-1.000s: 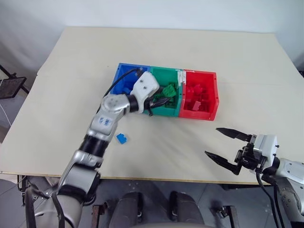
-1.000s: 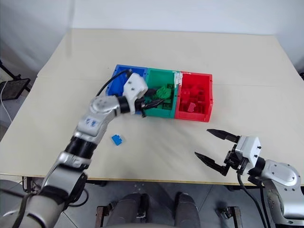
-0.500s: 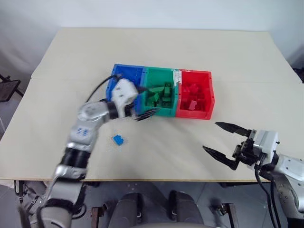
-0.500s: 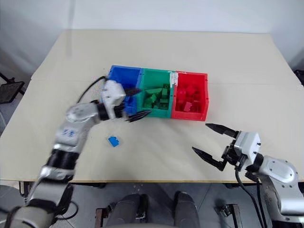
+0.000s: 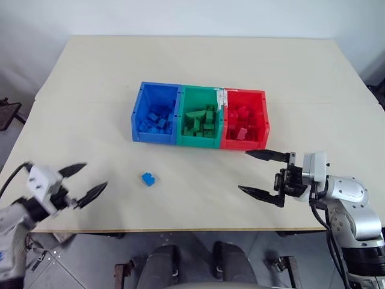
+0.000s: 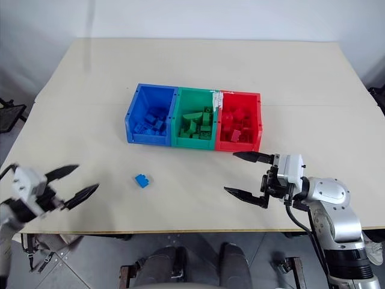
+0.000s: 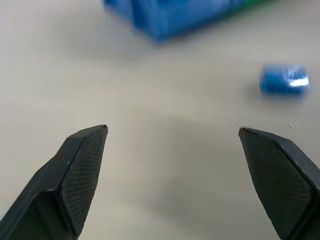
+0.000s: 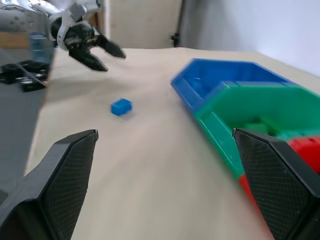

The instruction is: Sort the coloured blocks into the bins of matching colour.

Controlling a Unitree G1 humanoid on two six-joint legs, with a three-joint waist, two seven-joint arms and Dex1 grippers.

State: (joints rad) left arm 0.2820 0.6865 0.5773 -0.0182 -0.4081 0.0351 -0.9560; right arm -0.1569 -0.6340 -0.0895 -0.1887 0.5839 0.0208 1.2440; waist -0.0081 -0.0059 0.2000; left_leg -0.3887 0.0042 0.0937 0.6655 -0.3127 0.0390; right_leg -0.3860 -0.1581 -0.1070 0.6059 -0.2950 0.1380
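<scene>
Left arm pulled back from the bins

The left tool (image 5: 82, 180), earlier over the green bin (image 5: 201, 117), hangs wide, empty, at the surface's (image 5: 198, 66) near-left edge; right tool (image 5: 257, 174) wide; blue block (image 5: 148, 179) lies between.

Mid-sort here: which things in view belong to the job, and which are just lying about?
Job:
- lone blue studded plastic brick on the table
- joined blue, green and red open plastic bins, holding sorted bricks

Lying about:
- black stand beyond the beige wooden table's left edge

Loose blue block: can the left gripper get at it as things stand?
Probably yes. The blue block lies alone on bare table, and the left gripper is open beside it with nothing between them.
</scene>
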